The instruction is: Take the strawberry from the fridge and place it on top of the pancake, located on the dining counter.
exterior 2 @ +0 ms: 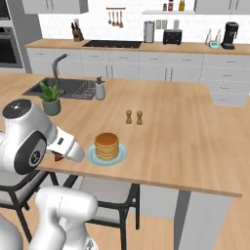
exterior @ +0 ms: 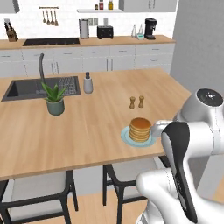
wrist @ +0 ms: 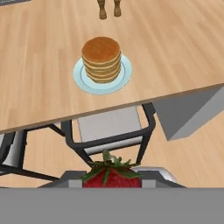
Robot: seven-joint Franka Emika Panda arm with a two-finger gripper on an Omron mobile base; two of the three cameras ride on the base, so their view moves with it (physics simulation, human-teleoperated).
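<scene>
The strawberry, red with a green cap, sits between my gripper's jaws at the bottom of the hand view; the gripper is shut on it. In the right base view a bit of the red strawberry shows under the hand, just off the near edge of the dining counter. The pancake, a stack of tan discs on a pale blue-green dish, stands near that edge, ahead of the gripper. The same pancake lies beside the hand in both base views. The fridge's doors are out of view.
Two small wooden shakers stand behind the pancake. A potted plant, a soap bottle and the dark sink with its tap lie further left. Chairs sit under the counter edge. A tall grey face rises at far right.
</scene>
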